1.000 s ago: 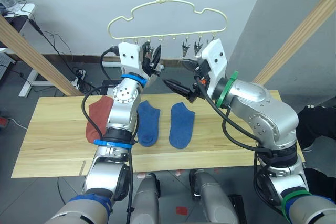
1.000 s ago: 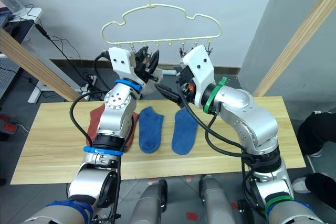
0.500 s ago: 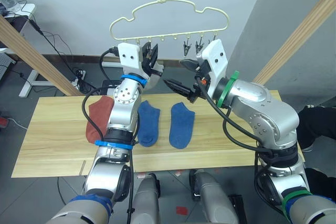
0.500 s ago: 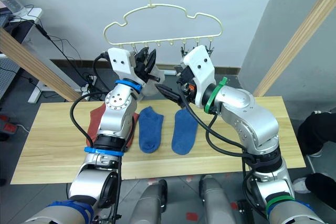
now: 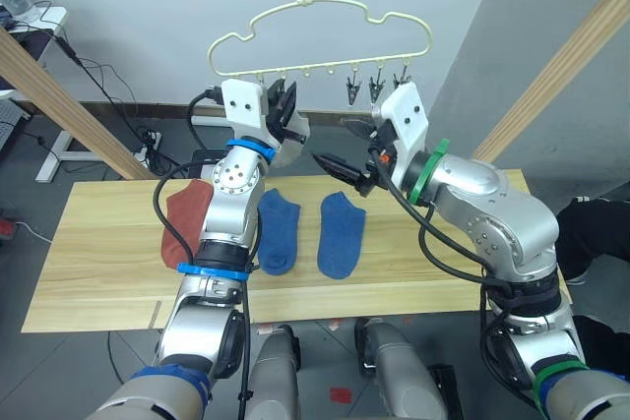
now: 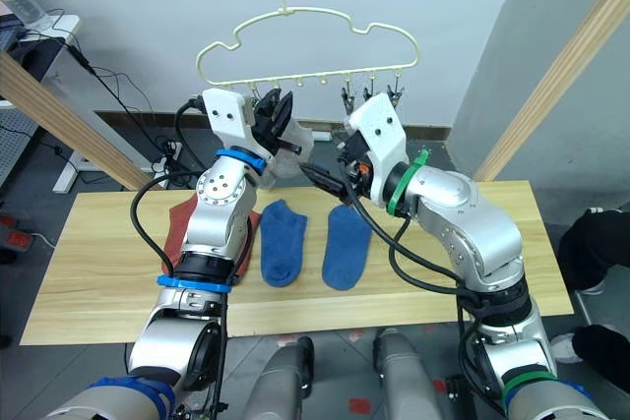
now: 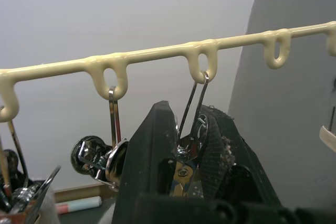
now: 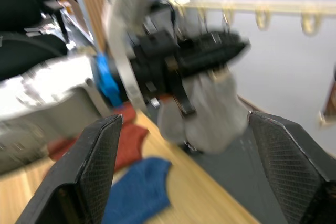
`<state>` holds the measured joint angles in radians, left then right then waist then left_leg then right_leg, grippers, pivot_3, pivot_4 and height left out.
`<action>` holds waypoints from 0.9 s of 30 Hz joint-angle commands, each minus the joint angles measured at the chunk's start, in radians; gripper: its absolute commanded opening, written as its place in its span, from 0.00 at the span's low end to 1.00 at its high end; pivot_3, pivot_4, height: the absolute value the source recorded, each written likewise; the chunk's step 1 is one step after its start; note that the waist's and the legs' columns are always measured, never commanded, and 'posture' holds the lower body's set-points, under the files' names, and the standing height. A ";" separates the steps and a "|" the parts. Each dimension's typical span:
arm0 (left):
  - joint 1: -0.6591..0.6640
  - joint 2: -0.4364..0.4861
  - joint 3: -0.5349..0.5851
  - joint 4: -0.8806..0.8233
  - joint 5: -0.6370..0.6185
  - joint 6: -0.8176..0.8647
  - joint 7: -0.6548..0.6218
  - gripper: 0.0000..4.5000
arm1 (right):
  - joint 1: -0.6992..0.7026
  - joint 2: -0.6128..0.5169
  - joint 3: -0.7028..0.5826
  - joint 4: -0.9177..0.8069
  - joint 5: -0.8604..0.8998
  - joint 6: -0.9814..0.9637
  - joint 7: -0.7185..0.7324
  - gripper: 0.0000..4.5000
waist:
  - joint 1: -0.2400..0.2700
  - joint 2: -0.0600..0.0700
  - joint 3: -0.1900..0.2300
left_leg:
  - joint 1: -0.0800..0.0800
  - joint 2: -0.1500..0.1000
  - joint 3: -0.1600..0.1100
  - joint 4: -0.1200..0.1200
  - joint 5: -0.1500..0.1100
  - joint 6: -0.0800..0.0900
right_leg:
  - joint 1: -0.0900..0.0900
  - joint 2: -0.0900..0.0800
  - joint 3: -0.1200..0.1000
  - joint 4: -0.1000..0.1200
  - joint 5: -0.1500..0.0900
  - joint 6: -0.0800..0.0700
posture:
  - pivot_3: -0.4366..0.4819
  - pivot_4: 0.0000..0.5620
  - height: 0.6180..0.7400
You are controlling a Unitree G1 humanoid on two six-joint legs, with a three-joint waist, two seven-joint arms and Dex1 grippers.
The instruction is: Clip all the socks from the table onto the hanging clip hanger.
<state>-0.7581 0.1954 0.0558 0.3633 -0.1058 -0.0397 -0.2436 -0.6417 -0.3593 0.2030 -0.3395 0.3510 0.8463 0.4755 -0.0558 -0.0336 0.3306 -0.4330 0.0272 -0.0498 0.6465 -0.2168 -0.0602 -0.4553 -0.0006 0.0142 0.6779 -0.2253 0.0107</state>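
The pale-yellow clip hanger [image 5: 320,31] hangs above the table [image 5: 98,272]. My left gripper [image 5: 285,110] is raised to its row of clips and shut on one metal clip [image 7: 184,153], with black fingers [image 7: 152,156] on either side of it. A light grey sock [image 8: 210,108] hangs just below that gripper. My right gripper [image 5: 342,147] hovers open beside it to the right, its fingers [image 8: 100,166] wide apart and holding nothing. Two blue socks [image 5: 278,228] [image 5: 342,233] and two rust-red socks [image 5: 185,223] lie flat on the table, the red ones partly behind my left arm.
Slanted wooden poles stand at the left [image 5: 59,95] and right [image 5: 571,56]. Free clips [image 5: 374,90] hang on the hanger's right half. Cables and a white desk [image 5: 30,17] are on the floor at the far left.
The hanger has swung slightly to the right. My right gripper has drawn back a little to the right; my left gripper has closed on the clip.
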 commanded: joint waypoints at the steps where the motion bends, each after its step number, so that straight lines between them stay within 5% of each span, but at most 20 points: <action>1: 0.017 0.012 0.015 -0.125 -0.095 0.161 -0.069 0.12 | 0.037 -0.022 0.053 0.096 -0.055 -0.053 0.035 0.89 | -0.001 0.000 0.000 | 0.000 0.000 0.000 0.000 0.000 0.000 | 0.000 0.000 0.000 0.000 0.000 0.000 | 0.39 0.56 1.00; 3: 0.031 0.039 0.024 -0.205 -0.174 0.309 -0.130 0.12 | 0.032 -0.020 0.081 0.172 -0.075 -0.091 0.068 0.89 | -0.004 0.000 0.000 | 0.000 0.000 0.000 0.000 0.000 0.000 | 0.000 0.000 0.001 0.001 0.000 0.000 | 0.39 0.56 1.00; 7: 0.011 0.203 0.105 -0.320 -0.530 0.962 -0.286 0.12 | -0.040 0.028 0.186 0.458 -0.149 -0.209 0.171 0.89 | -0.027 0.000 0.000 | 0.003 0.002 0.000 0.000 0.001 0.000 | 0.000 0.003 0.001 0.003 -0.001 0.002 | 0.42 0.56 1.00; 9: -0.007 0.282 0.137 -0.325 -0.646 1.139 -0.354 0.12 | -0.073 0.072 0.209 0.588 -0.183 -0.271 0.192 0.89 | -0.035 0.000 0.000 | 0.005 0.004 -0.001 0.000 0.001 0.002 | 0.001 0.006 0.001 0.003 -0.001 0.002 | 0.43 0.56 1.00; 14: -0.059 0.331 0.193 -0.273 -0.719 1.295 -0.346 0.12 | -0.114 0.127 0.219 0.764 -0.252 -0.362 0.216 0.89 | -0.024 0.000 0.000 | 0.006 0.005 -0.001 -0.001 0.002 0.002 | 0.002 0.007 0.001 0.003 -0.001 0.002 | 0.43 0.56 1.00; 22: -0.143 0.221 0.400 -0.214 -0.845 1.551 -0.182 0.12 | -0.122 0.181 0.240 0.996 -0.369 -0.499 0.228 0.89 | -0.004 0.000 -0.001 | 0.006 0.001 0.001 -0.001 0.002 0.002 | 0.004 0.001 0.002 0.002 -0.001 0.002 | 0.43 0.56 1.00; 27: -0.176 0.186 0.497 -0.181 -0.855 1.625 -0.111 0.12 | -0.094 0.176 0.245 0.993 -0.411 -0.537 0.259 0.54 | -0.005 0.000 -0.001 | 0.008 0.002 0.001 -0.001 0.002 0.001 | 0.005 0.001 0.001 0.002 -0.001 0.002 | 0.44 0.56 1.00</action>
<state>-0.9341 0.3834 0.5266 0.1750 -0.9433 1.5364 -0.3754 -0.7609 -0.1808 0.4310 0.6474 -0.0409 0.3155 0.7108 -0.0604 -0.0337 0.3300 -0.4245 0.0291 -0.0492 0.6456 -0.2150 -0.0591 -0.4503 0.0009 0.0155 0.6804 -0.2263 0.0123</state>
